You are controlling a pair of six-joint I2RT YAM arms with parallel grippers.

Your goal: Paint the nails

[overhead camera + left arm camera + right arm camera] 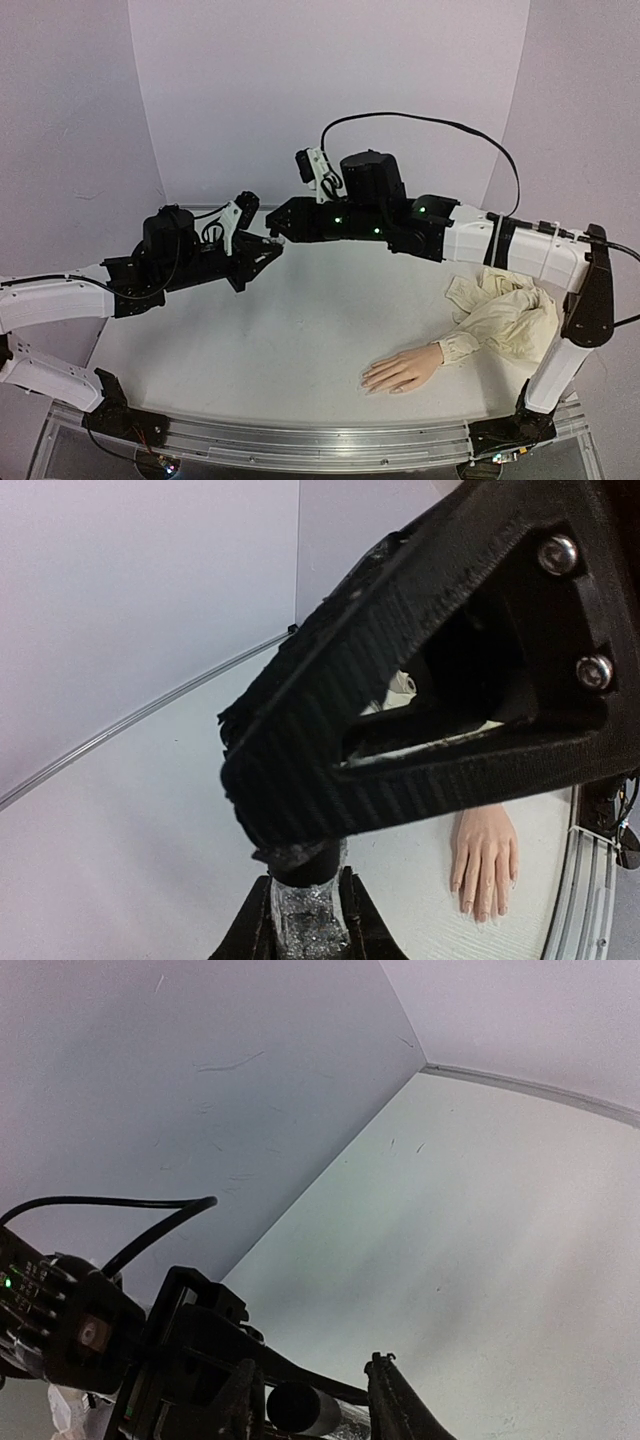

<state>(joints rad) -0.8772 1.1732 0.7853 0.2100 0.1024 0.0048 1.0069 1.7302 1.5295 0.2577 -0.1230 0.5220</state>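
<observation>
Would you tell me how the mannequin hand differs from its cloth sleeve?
The mannequin hand is skin-coloured and smooth; the sleeve is cream and wrinkled. The hand lies flat, palm down; the sleeve is bunched in a heap. Both rest on the table, joined at the wrist.

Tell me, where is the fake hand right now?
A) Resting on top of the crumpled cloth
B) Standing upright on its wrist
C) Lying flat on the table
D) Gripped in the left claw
C: the mannequin hand lies palm down on the table, its cloth sleeve bunched behind the wrist.
</observation>
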